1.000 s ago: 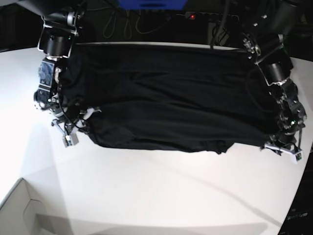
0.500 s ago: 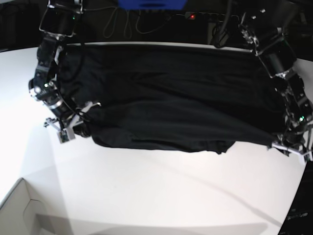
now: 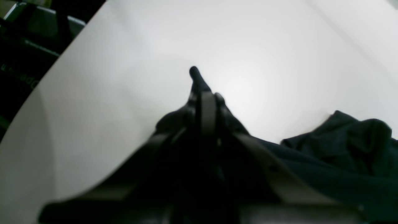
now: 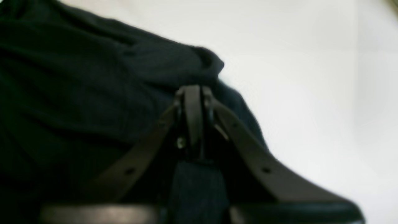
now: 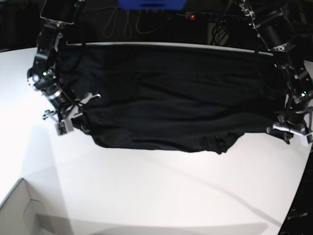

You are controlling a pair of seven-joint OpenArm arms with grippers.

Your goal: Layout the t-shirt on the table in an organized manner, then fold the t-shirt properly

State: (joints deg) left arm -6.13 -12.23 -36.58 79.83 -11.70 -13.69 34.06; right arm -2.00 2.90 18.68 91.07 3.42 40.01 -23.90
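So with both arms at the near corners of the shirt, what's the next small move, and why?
Probably keep both shut and lower the near edge, drawing it taut. The t-shirt is spread wide with its near edge held up off the table, the left gripper looks shut at one near corner, and the right gripper is at the other, cloth bunched around its fingers.

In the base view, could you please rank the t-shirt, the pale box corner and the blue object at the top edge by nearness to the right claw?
1. t-shirt, touching the right claw at image left.
2. box corner, lower left.
3. blue object, top centre; clearly farther than the box.
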